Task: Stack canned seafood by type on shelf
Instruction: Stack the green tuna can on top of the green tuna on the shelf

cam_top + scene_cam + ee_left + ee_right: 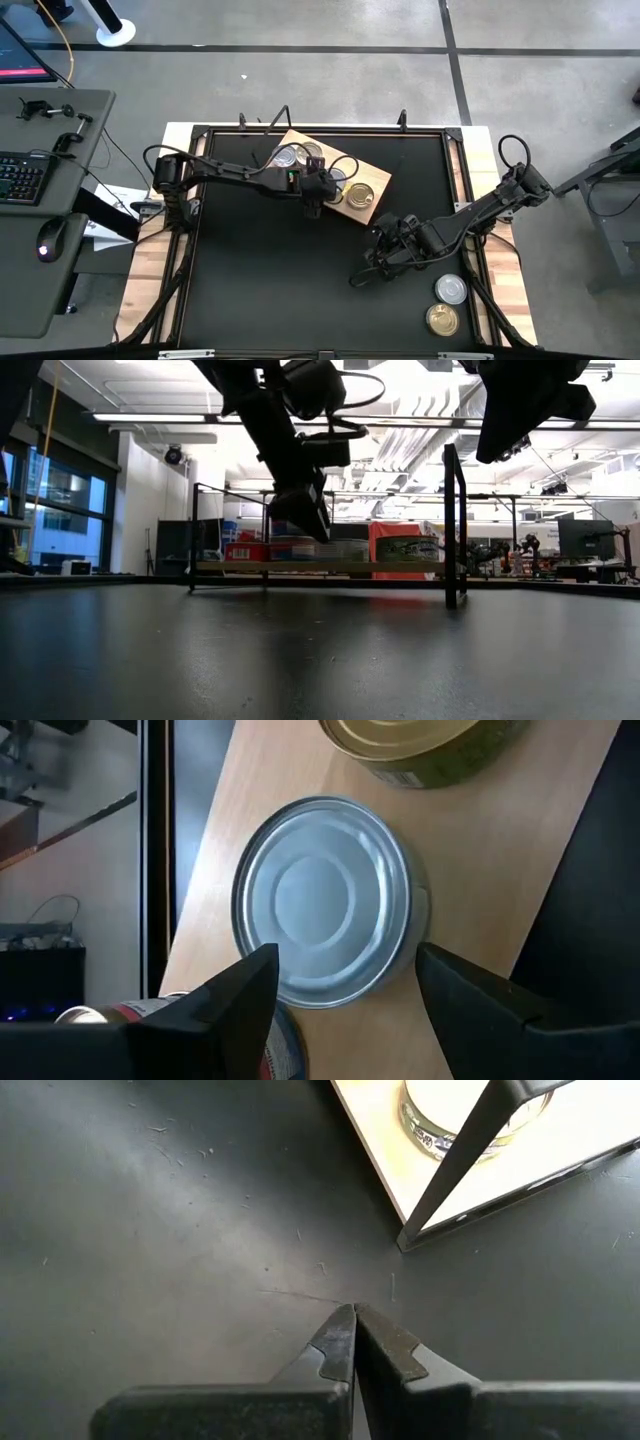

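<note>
Hidden: in the high view the left gripper (314,208) covered part of the shelf's (375,180) lower-left edge; tins beneath the arm were hard to count.
Cut off: in the left wrist view a gold tin (420,748) ran off the top edge and a labelled tin (95,1015) off the lower left.
Left gripper: fingers (235,995) spread, one either side of a silver tin (325,900), neither pad clearly touching it.
Right gripper (372,270): fingers pressed together, holding nothing, low over bare black table (260,280) at centre right.
Edges: shelf lay angled at upper centre of the table, its corner near the right gripper (355,1325).
Open room: the table's lower-left half was free.
Tins: flat, round, ringed lids; silver pair (290,157) upper left on the shelf, gold one (360,194) at its right end.
Off shelf: one silver (450,290) and one gold tin (441,320) at lower right, just beside each other.
</note>
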Available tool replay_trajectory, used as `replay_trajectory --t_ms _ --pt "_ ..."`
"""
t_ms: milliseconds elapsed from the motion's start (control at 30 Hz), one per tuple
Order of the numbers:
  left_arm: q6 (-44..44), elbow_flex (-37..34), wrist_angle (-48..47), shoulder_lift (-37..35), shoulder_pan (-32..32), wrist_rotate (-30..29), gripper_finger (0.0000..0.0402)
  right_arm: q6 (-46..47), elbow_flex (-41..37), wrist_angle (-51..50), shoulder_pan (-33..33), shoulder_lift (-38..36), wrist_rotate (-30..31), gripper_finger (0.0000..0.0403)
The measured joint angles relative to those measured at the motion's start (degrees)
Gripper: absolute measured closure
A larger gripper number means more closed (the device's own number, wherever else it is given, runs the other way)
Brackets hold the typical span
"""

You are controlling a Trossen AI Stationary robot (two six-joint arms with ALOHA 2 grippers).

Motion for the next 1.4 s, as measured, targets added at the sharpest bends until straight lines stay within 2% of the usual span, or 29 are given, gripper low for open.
replay_trajectory --t_ms 167,233,300,367,433,500,633,767,800,867,967,1133,1300,1400 --pt "-0.4 0.0 -1.9 -1.0 -0.7 -2.3 0.0171 0.0 0.0 0.0 0.0 0.0 -0.2 0.0403" --pt "-3.3 0.0 -5.6 -2.8 -1.8 -2.9 0.0171 -0.8 0.0 -0.4 0.5 0.0 -3.2 0.0403" --pt "-9.3 0.0 -9.9 -5.5 -2.9 0.3 0.0171 -2.6 0.0 -1.1 2.1 -0.3 -8.6 0.0403" --pt "-17.0 -0.4 -12.2 -8.3 -3.8 5.4 0.0172 -2.4 0.0 -1.2 4.4 -0.3 -11.4 0.0403" --pt "-24.2 -1.7 -12.3 -11.4 -5.0 9.3 0.0177 -0.2 0.0 -1.6 6.9 -0.3 -13.8 0.0403" --pt "-28.8 -4.4 -8.9 -14.9 -6.9 10.5 0.0192 4.7 -0.4 -3.6 9.1 -0.4 -18.5 0.0403" --pt "-36.3 -11.9 2.8 -21.2 -12.0 10.6 0.0256 18.5 -4.9 -6.7 13.0 -0.6 -25.6 0.0403" --pt "-46.5 -18.2 10.3 -24.1 -16.4 9.8 0.0368 25.3 -10.7 -4.4 14.5 -1.2 -34.9 0.0403" --pt "-48.9 -19.3 11.9 -24.3 -17.4 9.6 0.0384 25.7 -11.8 -4.2 14.5 -1.2 -37.0 0.0403" --pt "-52.7 -20.8 13.8 -24.5 -19.3 9.6 0.0389 25.9 -13.2 -5.1 14.4 -1.3 -40.0 0.0403" --pt "-55.4 -21.7 14.3 -24.5 -21.6 9.7 0.0399 24.3 -14.7 -6.4 14.3 -1.4 -44.3 0.0403" --pt "-56.1 -21.8 15.4 -24.5 -24.9 8.5 0.0401 21.4 -19.6 -1.4 14.7 -1.4 -51.5 0.0403" --pt "-54.1 -21.7 18.9 -24.6 -28.2 9.5 0.0401 21.5 -22.8 3.1 14.6 -1.4 -51.6 0.0403" --pt "-55.2 -21.7 18.1 -25.9 -29.7 9.8 0.0401 21.7 -22.9 6.4 13.8 -1.5 -49.3 0.0403"
